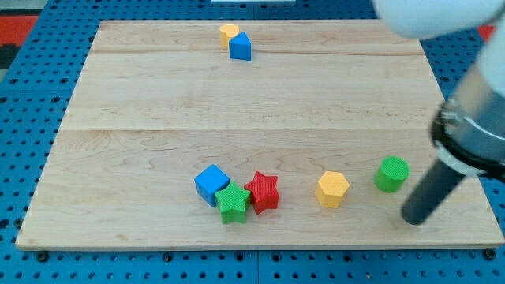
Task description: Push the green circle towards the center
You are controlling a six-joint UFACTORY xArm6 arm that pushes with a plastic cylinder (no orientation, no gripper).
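The green circle (391, 173) is a short green cylinder on the wooden board (158, 118), near the lower right. My tip (413, 218) rests on the board just below and to the right of it, a small gap apart. The dark rod slants up to the right, and the blurred arm fills the view's upper right corner.
A yellow hexagon (333, 189) lies left of the green circle. Further left sit a red star (263, 192), a green star (233, 203) and a blue cube (211, 184), clustered together. A yellow block (229, 32) and a blue block (241, 46) touch near the top edge.
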